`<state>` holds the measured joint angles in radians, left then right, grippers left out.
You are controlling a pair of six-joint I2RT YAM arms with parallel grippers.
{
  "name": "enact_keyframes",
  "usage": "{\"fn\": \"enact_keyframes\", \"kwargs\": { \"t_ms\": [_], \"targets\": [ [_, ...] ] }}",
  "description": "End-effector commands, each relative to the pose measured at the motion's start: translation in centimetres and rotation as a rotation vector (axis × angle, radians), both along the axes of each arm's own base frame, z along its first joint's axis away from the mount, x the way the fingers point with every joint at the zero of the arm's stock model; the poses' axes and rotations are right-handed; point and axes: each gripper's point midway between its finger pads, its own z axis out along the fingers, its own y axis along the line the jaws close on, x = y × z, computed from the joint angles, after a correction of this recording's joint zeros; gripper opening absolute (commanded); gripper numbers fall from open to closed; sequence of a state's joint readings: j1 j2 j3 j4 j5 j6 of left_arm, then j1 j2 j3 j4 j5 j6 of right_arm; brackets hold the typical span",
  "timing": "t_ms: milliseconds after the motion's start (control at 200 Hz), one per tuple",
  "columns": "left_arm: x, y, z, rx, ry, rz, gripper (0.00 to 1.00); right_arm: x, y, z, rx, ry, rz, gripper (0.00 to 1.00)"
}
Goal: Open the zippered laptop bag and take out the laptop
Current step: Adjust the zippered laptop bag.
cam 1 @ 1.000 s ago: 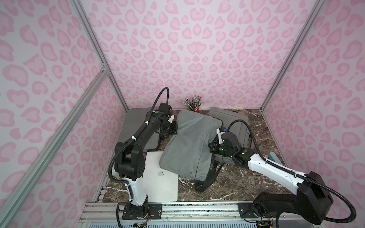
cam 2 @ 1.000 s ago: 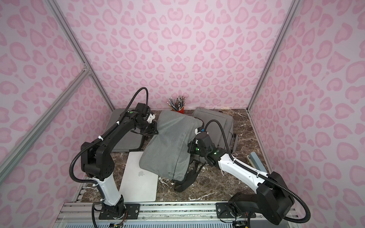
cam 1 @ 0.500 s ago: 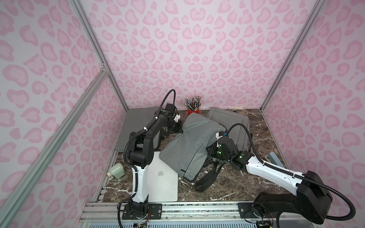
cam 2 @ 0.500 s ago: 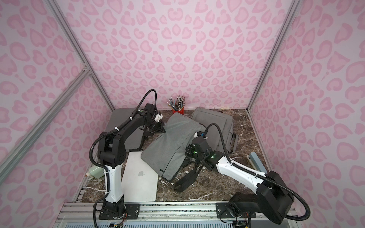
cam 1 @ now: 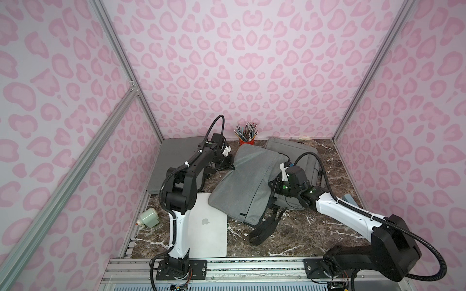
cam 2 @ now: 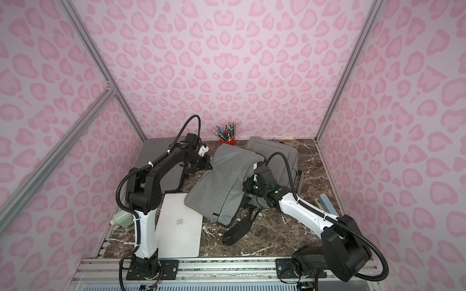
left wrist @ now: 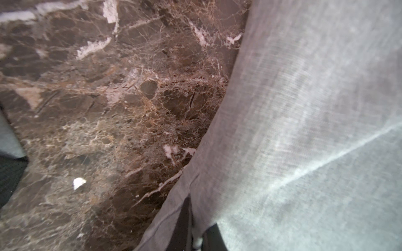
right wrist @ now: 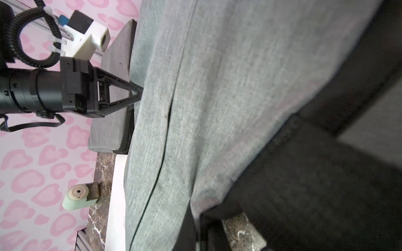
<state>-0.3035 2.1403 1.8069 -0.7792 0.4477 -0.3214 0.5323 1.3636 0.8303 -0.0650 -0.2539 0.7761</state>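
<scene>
Pinching opposite edges of the grey laptop bag (cam 1: pixel 247 184), the left pincer (cam 1: pixel 230 165) and right pincer (cam 1: pixel 272 186) are both clenched on its fabric. The silver laptop (cam 1: pixel 208 226) lies out on the surface (cam 1: pixel 290 234), nearer the left pincer, its long axis running back toward that arm's base.

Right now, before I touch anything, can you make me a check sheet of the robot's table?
Surface: brown marble table.
Job's things: laptop bag held by both arms; laptop out, flat, its corner under the bag.
Clutter: pencil cup, second grey bag, grey pad, green dispenser.
Grippers: left gripper and right gripper, jaws shut on opposite bag edges.
Cables: black hose arches over each arm.
Surroundings: pink spotted walls, metal frame.
</scene>
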Motion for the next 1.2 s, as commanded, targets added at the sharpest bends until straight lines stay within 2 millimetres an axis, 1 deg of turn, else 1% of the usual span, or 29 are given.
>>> {"fn": "enact_keyframes", "kwargs": {
  "t_ms": [0, 75, 170, 295, 405, 475, 545, 650, 695, 710, 770, 855, 940, 1025, 1140, 1195],
  "targets": [
    [-1.0, -2.3, 2.0, -0.136, 0.020, -0.046, 0.06, 1.5, 1.6, 3.0, 0.065, -0.115, 0.104, 0.00],
    [-0.9, -2.4, 1.9, -0.137, 0.017, -0.050, 0.06, 2.1, 1.3, 3.2, 0.057, -0.118, 0.103, 0.00],
    [-0.7, -2.6, 1.6, -0.142, 0.024, -0.055, 0.07, 2.2, 1.3, 3.3, 0.048, -0.118, 0.104, 0.00],
    [-0.4, -2.8, 0.9, -0.150, 0.036, -0.055, 0.07, 2.4, 0.2, 1.8, 0.027, -0.096, 0.089, 0.00],
    [-0.5, -2.7, 0.5, -0.141, 0.041, -0.053, 0.10, 2.6, -0.9, 0.5, 0.015, -0.079, 0.080, 0.00],
    [-0.6, -2.5, 0.4, -0.130, 0.041, -0.054, 0.15, 2.8, -1.3, -0.2, -0.001, -0.070, 0.079, 0.00],
    [-0.7, -2.4, 0.5, -0.125, 0.037, -0.057, 0.24, 3.0, -1.6, -0.6, -0.011, -0.061, 0.081, 0.00],
    [-0.9, -2.2, 1.4, -0.119, 0.015, -0.068, 0.33, 3.3, -2.2, -1.2, -0.033, -0.048, 0.080, 0.00],
    [-1.0, -1.9, 2.1, -0.105, -0.004, -0.069, 0.34, 3.5, -2.5, -1.4, -0.045, -0.043, 0.078, 0.00],
    [-1.1, -1.8, 2.4, -0.101, -0.013, -0.071, 0.39, 3.5, -2.5, -1.5, -0.050, -0.041, 0.077, 0.00],
    [-1.4, -1.2, 3.3, -0.072, -0.042, -0.072, 0.43, 3.7, -2.7, -1.8, -0.062, -0.035, 0.078, 0.00],
    [-1.9, -0.3, 4.4, -0.028, -0.076, -0.064, 0.47, 3.7, -3.0, -2.3, -0.071, -0.023, 0.070, 0.00],
    [-2.9, 0.7, 5.1, 0.009, -0.092, -0.069, 0.49, 3.9, -3.5, -2.6, -0.078, -0.018, 0.059, 0.00],
    [-3.8, 1.7, 5.2, 0.054, -0.104, -0.067, 0.52, 4.2, -3.8, -2.7, -0.075, -0.016, 0.047, 0.00],
    [-5.0, 2.5, 5.1, 0.083, -0.107, -0.075, 0.54, 4.4, -4.1, -2.7, -0.081, -0.016, 0.046, 0.00],
    [-5.3, 3.0, 4.8, 0.107, -0.105, -0.076, 0.58, 4.6, -4.1, -2.7, -0.083, -0.018, 0.047, 0.00]
  ]
}}
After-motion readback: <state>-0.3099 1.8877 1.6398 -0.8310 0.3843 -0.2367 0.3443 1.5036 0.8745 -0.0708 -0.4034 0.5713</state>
